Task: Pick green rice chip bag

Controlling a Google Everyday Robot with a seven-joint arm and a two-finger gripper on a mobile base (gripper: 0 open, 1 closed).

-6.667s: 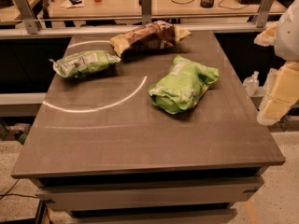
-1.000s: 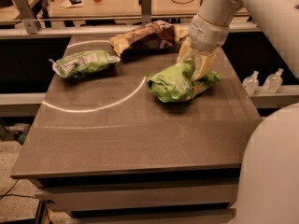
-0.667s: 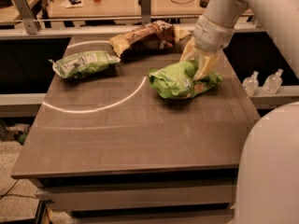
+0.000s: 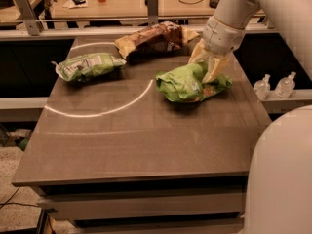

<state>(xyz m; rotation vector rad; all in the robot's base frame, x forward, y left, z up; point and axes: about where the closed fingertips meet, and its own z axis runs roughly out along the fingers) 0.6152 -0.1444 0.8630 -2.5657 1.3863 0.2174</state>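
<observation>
The green rice chip bag (image 4: 184, 84), puffy, bright lime-green and crinkled, is on the right half of the brown table (image 4: 122, 145). My gripper (image 4: 206, 62) comes down from the upper right onto the bag's right end. Its cream fingers (image 4: 215, 68) are pinched into the bag, which is bunched up between them. The bag's right end looks slightly raised while its left part still rests near the table top.
A smaller, flatter green bag (image 4: 87, 66) lies at the back left. A brown and yellow bag (image 4: 153, 38) lies at the back centre, just behind my gripper. Two small bottles (image 4: 274, 86) stand on a ledge to the right. My white body (image 4: 282, 179) fills the lower right.
The gripper has come down and in from the right onto the bag's right end. The bag looks more bunched than 6.7 s ago, when it lay flat and the arm was off to the right.
</observation>
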